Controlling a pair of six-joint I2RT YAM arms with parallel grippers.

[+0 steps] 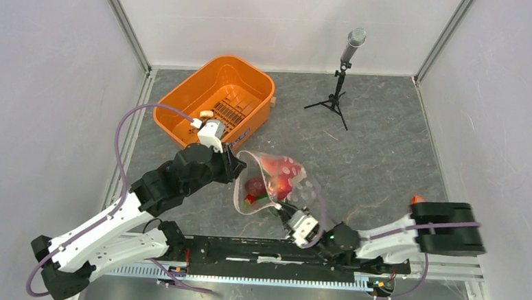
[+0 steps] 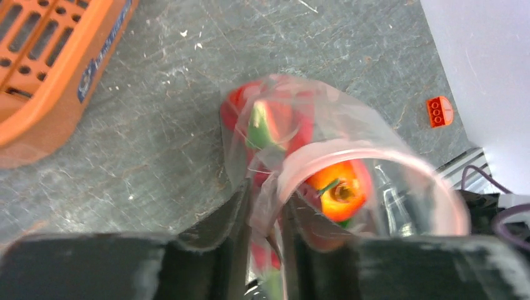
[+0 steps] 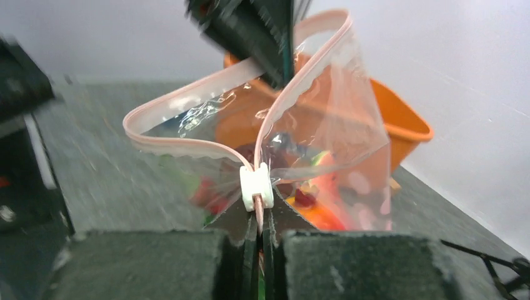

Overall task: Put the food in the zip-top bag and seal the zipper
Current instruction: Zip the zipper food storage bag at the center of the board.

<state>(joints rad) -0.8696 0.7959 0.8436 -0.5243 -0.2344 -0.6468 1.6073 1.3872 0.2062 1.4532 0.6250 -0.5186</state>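
The clear zip-top bag hangs open between my two grippers, lifted off the table. Red and green toy food lies inside it; the left wrist view shows a red-orange piece and a watermelon slice through the plastic. My left gripper is slightly open at the bag's far mouth edge. My right gripper is shut on the pink zipper strip at its near end, just below the white slider. The strip bows open in a loop between the grippers.
The orange tub stands at the back left, with a small block beside it. A microphone on a tripod stands at the back right. A small red block lies on the table near the right arm.
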